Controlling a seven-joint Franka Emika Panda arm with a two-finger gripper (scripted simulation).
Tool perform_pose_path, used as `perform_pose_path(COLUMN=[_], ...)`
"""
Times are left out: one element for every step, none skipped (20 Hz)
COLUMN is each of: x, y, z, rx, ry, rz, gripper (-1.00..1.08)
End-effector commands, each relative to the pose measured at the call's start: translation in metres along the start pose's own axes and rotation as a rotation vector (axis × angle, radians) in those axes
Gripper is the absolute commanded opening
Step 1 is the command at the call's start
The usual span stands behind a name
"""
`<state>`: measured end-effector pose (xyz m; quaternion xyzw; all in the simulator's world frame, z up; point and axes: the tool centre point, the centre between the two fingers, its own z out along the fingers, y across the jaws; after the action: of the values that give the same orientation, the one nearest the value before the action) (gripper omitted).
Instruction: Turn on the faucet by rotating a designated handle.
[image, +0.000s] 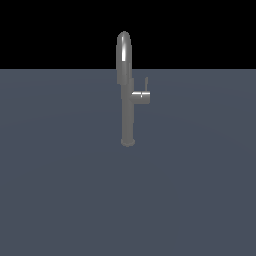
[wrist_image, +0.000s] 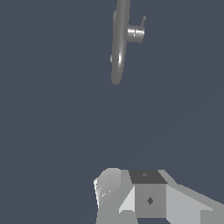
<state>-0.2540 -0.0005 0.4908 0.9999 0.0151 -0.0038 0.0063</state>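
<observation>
faucet (image: 127, 107): stood upright on the dark blue-grey surface (image: 60, 190), near centre of the exterior view; slim brushed-metal column on a small round base flange.
spout (image: 123, 50): narrow high arch at the top of the column, reached above the far edge of the surface against the black background.
handle (image: 141, 96): short horizontal stub stuck out of the column toward the exterior view's right, roughly mid-height; thin lever rod at its end pointed up, close to vertical.
wrist view: looked down on the faucet (wrist_image: 119, 43) from above; the handle (wrist_image: 136, 33) showed beside the column, lever rod angled away from the stub.
claw (wrist_image: 148, 199): only grey and white body blocks showed at the frame edge in the wrist view, well apart from the faucet; fingertips not seen, so could not tell whether wide or narrow. Nothing visibly held.
arm: not in the exterior view.
contact: none visible between claw and handle.
</observation>
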Motion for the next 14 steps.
perform_pose_path(x=[0.000, 0.000, 0.000, 0.001, 0.002, 0.003, 0.005, 0.006, 0.008, 0.010, 0.013, 0.016, 0.019, 0.022], y=[0.000, 0.000, 0.000, 0.000, 0.000, -0.001, -0.001, -0.001, -0.001, -0.002, -0.002, -0.003, -0.003, -0.003], z=[0.000, 0.000, 0.000, 0.000, 0.000, 0.000, 0.000, 0.000, 0.000, 0.000, 0.000, 0.000, 0.000, 0.000], rx=[0.000, 0.000, 0.001, 0.003, 0.006, 0.009, 0.013, 0.017, 0.022, 0.028, 0.035, 0.043, 0.051, 0.060], ry=[0.000, 0.000, -0.001, -0.003, -0.005, -0.008, -0.012, -0.016, -0.021, -0.026, -0.033, -0.040, -0.047, -0.056], rz=[0.000, 0.000, 0.001, 0.003, 0.006, 0.009, 0.013, 0.017, 0.022, 0.028, 0.035, 0.043, 0.051, 0.060], gripper=[-1.00, -1.00, -1.00, -1.00, -1.00, -1.00, -1.00, -1.00, -1.00, -1.00, -1.00, -1.00, -1.00, -1.00])
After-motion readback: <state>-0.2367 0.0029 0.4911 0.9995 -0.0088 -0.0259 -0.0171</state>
